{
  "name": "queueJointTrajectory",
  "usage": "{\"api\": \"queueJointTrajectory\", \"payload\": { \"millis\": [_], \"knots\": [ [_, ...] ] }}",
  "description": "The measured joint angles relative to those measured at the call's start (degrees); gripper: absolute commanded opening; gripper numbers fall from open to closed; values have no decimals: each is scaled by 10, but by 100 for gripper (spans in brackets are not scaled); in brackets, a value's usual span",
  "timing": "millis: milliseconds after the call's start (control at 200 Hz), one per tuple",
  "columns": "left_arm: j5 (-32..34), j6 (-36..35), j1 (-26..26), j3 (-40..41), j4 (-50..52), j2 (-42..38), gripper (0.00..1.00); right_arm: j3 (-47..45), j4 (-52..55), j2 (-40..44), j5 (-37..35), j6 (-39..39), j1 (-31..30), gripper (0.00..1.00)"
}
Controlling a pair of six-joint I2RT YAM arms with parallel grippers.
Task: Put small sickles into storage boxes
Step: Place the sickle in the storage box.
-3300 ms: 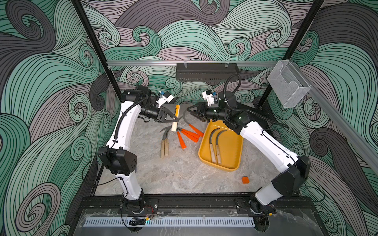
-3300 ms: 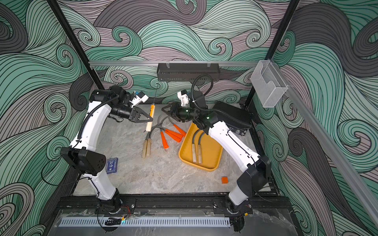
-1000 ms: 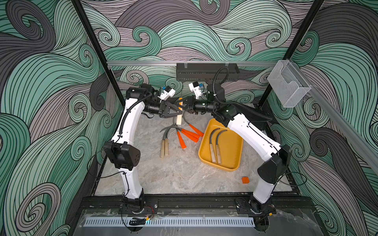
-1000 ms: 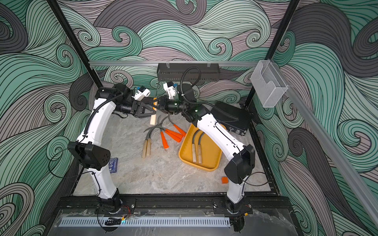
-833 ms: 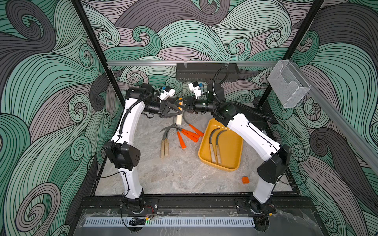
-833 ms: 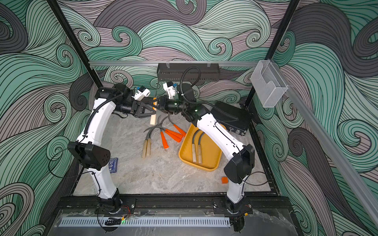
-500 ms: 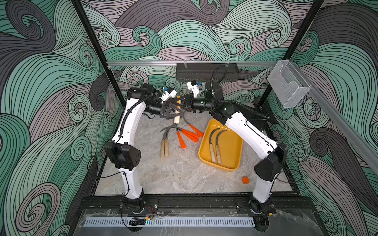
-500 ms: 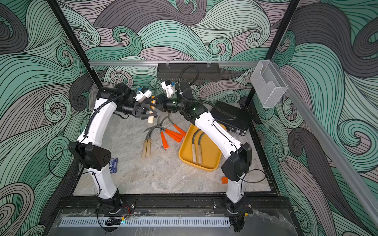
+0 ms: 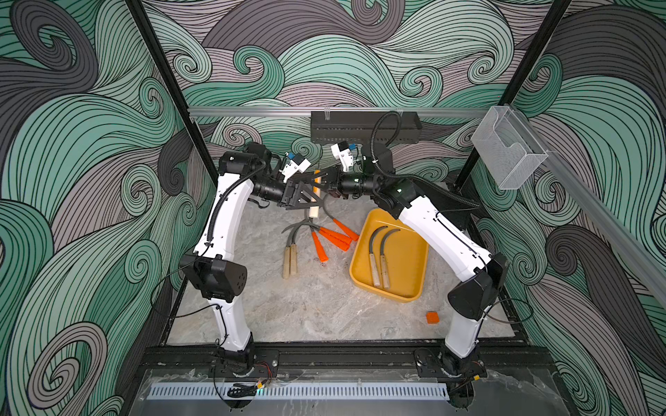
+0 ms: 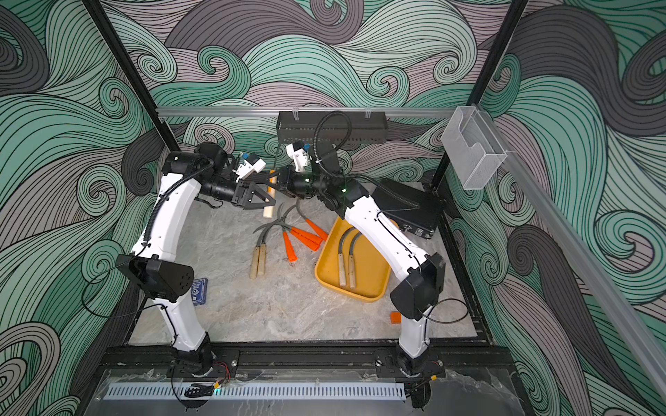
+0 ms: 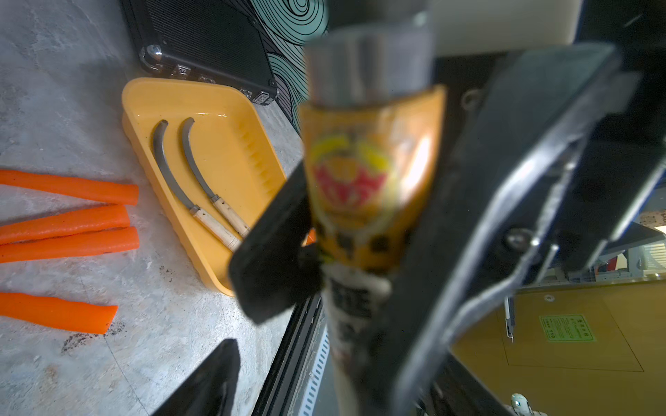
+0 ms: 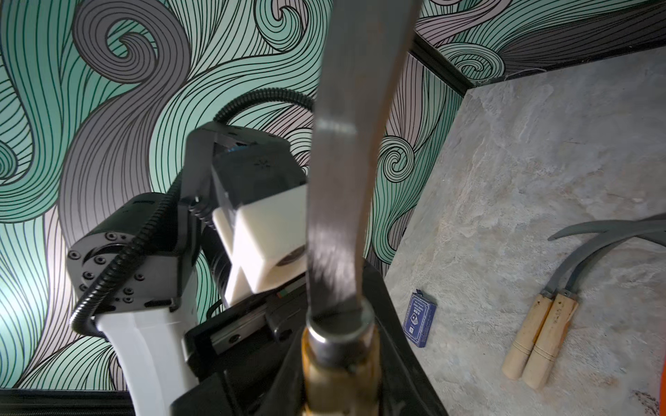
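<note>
My grey marbled tabletop (image 9: 324,317) carries a yellow tray (image 9: 407,259) at 3 o'clock, two wooden-handled sickles (image 9: 290,257) at 9, four orange-handled sickles (image 9: 333,237) at 12, an orange cube (image 9: 432,317) at 4, a blue box (image 10: 199,291) at 8 and a black case (image 10: 407,209) at 2.

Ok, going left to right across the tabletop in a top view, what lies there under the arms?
Blue card box → two wooden-handled sickles → orange-handled sickles → yellow tray → orange cube.
</note>
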State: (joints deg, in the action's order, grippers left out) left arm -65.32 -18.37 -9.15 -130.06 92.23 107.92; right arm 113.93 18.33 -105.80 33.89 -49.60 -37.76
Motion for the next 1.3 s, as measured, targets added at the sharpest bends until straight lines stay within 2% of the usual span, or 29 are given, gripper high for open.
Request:
{"api": "queueJointTrajectory", "payload": {
  "millis": [280, 450, 670, 931, 1136, 1301],
  "knots": [
    [14, 11, 0, -15, -3, -28, 79, -4, 49, 14, -27, 23, 26, 0],
    [51, 14, 0, -14, -11, -45, 78, -4, 77, 17, -40, 39, 43, 0],
    [177, 52, 21, 28, -77, -104, 78, -52, 153, 63, -62, 76, 68, 0],
    [338, 99, 96, 90, -157, -164, 83, -149, 275, 164, -94, 140, 97, 0],
    [421, 119, 159, 125, -183, -191, 85, -210, 359, 180, -129, 193, 97, 0],
    [473, 127, 183, 157, -191, -224, 88, -247, 396, 180, -163, 219, 101, 0]
  ]
}}
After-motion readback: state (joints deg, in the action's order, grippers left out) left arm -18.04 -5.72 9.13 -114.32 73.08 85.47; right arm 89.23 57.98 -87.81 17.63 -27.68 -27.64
